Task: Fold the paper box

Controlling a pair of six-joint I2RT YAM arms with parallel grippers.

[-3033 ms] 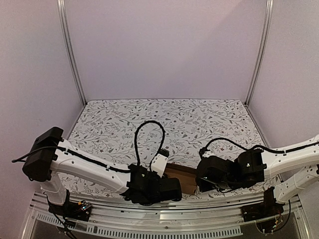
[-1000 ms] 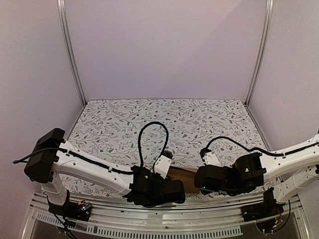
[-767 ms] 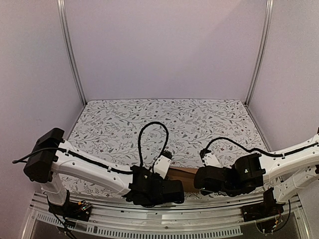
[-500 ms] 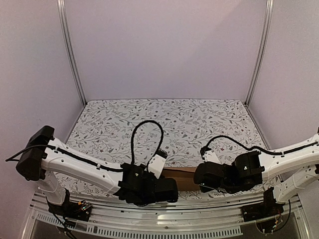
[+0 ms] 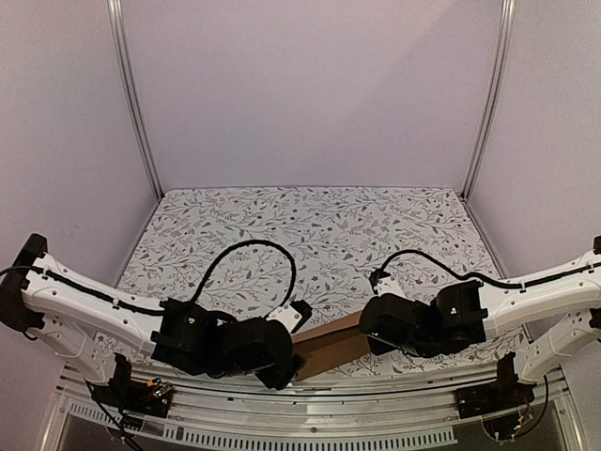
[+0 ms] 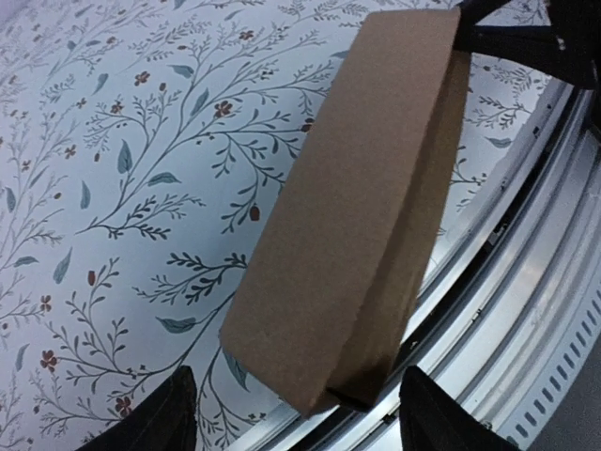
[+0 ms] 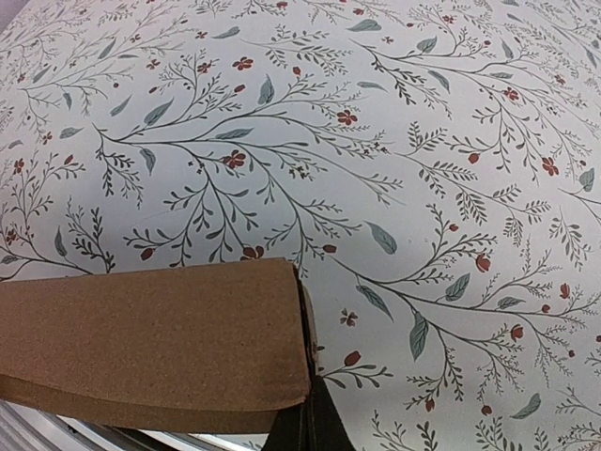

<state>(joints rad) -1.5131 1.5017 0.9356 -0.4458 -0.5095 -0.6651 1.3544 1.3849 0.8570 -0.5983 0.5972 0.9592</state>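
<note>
Flowery cloth covers the counter [image 5: 310, 216], and plain pale walls stand all around it. The paper box [image 5: 324, 346] is at the near edge of the counter, between the two arms. It hangs partly over the metal rail there. Its right end sits higher than its left end.

The right gripper [image 6: 481, 33] is pinching the far end of the box and seems to hold it up. The left gripper [image 6: 299, 418] is spread wide. The near end of the box sits between its fingers, but they do not touch it.

The brown card already looks like a long, thin carton with a flat top and a narrow side. Most of the folding seems done. No loose flaps show, but the pinched end is hidden, so it may need closing.
</note>
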